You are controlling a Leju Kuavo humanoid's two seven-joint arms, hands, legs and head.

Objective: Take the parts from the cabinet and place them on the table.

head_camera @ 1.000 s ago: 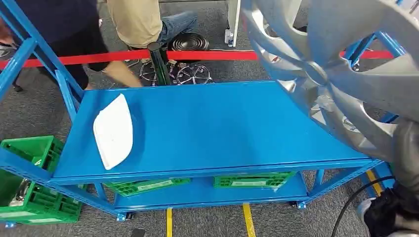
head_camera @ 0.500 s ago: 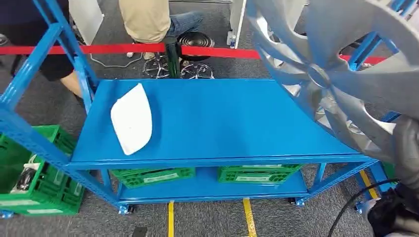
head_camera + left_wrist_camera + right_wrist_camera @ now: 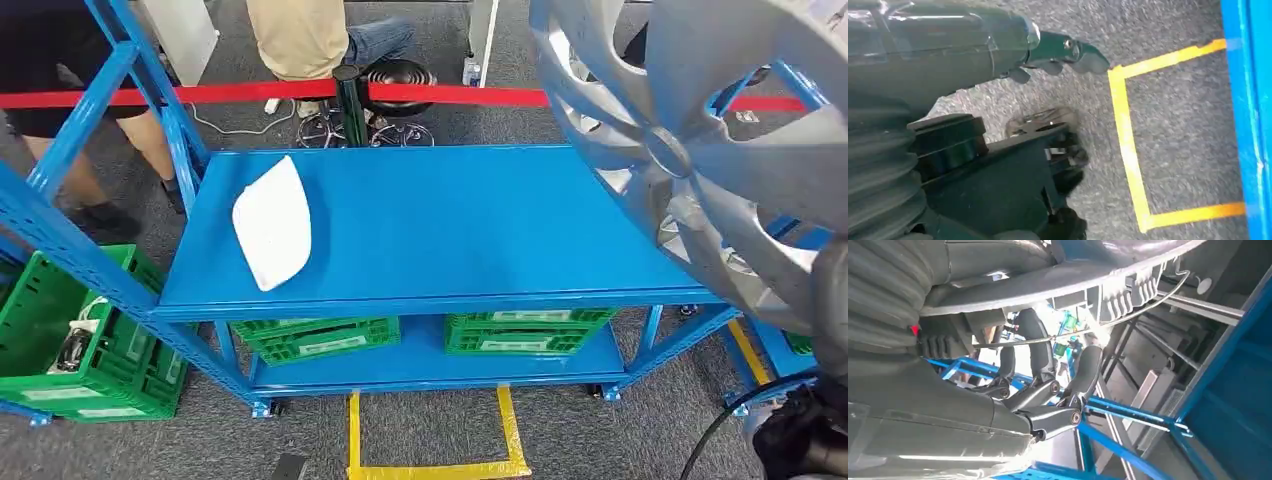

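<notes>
Hubcap (image 3: pixel 700 150): silver, held up at the right, above the table's right end.
Right hand (image 3: pixel 1048 395): fingers curled up against the hubcap's ribbed rim (image 3: pixel 1128 295), holding it.
Left hand (image 3: pixel 1068 52): hangs over grey floor, fingers apart, holding nothing.
Table (image 3: pixel 450 230): blue top; white part (image 3: pixel 272 222) lies near its left end.
Crates (image 3: pixel 520 332): green, on the lower shelf.

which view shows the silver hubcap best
The head view: the hubcap fills the right side, spokes and hub visible, raised beside the blue table. The right wrist view shows just its ribbed rim from behind, with the right hand at it. The left wrist view faces floor.
</notes>
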